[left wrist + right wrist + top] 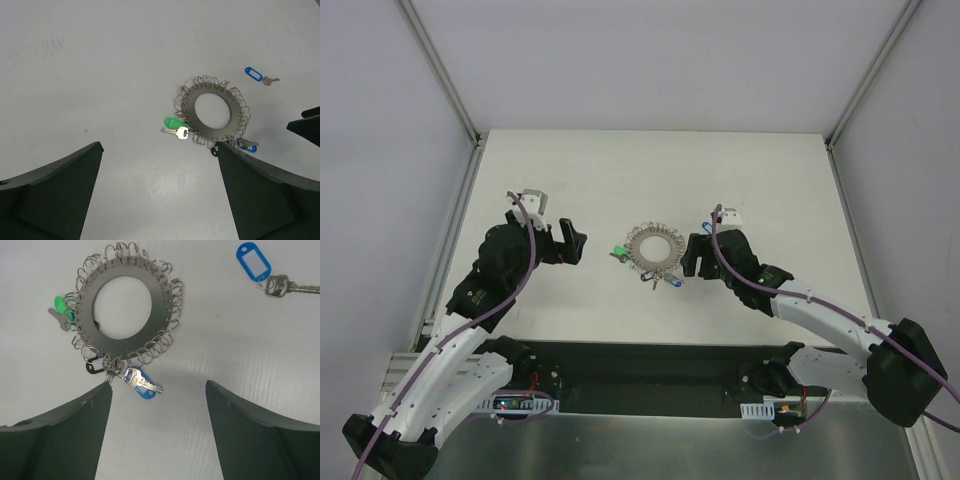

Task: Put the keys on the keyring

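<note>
Both grippers stand spread wide, the left gripper [160,190] left of the keyring [652,250], the right gripper [157,430] right of it. Three tagged keys [142,382] hang on this mid-table ring, and a loose blue-tagged key [277,285] lies apart.

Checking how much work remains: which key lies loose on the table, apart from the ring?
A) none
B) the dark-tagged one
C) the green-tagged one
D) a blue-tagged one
D: a blue-tagged key lies alone, clear of the keyring, while the green-tagged key sits at the ring's edge.
</note>
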You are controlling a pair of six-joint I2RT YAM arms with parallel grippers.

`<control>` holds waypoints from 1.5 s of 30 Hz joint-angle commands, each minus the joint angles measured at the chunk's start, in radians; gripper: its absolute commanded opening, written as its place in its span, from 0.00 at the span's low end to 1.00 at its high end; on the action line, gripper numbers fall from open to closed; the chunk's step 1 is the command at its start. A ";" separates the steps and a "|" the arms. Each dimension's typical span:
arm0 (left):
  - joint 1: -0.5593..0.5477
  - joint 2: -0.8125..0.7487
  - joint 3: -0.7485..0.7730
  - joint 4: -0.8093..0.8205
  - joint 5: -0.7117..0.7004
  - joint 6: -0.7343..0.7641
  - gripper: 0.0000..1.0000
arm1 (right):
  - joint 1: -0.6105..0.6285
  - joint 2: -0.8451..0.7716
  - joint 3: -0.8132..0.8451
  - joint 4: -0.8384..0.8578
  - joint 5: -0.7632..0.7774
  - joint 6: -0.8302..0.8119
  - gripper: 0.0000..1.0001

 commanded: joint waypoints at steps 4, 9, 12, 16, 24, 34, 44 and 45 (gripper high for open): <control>-0.019 0.001 -0.003 0.029 0.001 0.016 0.99 | -0.003 0.159 0.041 0.121 -0.045 -0.021 0.63; -0.040 0.001 -0.008 0.029 -0.033 0.043 0.99 | -0.005 0.273 0.080 0.162 -0.094 -0.043 0.49; -0.054 -0.001 -0.012 0.030 -0.047 0.054 0.99 | -0.014 0.342 0.097 0.190 -0.123 -0.063 0.43; -0.060 0.002 -0.012 0.030 -0.050 0.057 0.99 | -0.022 0.399 0.115 0.217 -0.145 -0.097 0.38; -0.062 0.016 -0.015 0.030 -0.050 0.060 0.99 | -0.060 0.459 0.113 0.277 -0.229 -0.147 0.33; -0.062 0.025 -0.014 0.030 -0.045 0.062 0.99 | -0.097 0.502 0.089 0.340 -0.360 -0.175 0.23; -0.060 0.024 -0.014 0.030 -0.042 0.062 0.99 | -0.117 0.537 0.066 0.363 -0.398 -0.181 0.23; -0.062 0.024 -0.014 0.032 -0.042 0.062 0.99 | -0.117 0.536 0.064 0.363 -0.410 -0.184 0.23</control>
